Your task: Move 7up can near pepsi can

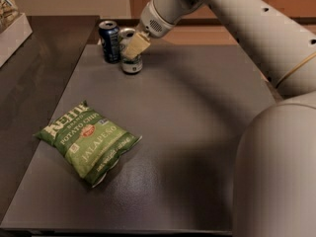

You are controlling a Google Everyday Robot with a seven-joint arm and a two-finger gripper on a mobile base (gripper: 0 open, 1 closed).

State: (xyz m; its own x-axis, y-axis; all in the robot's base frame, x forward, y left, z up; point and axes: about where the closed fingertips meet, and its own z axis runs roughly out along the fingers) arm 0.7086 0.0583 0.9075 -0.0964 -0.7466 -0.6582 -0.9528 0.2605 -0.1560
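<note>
End effector [134, 46] sat at the far left corner of the bench [197, 122], opening at the upper part of the 7up can [132, 64], with one cream finger [137, 43] across the can's front. The 7up can stood upright on the bench just right of the pepsi can [109, 41]; touching or not, could not tell. A green jalapeño chip bag [88, 143] lay flat near the front left edge, well apart from both cans. The arm [222, 14] came in over the right edge.
</note>
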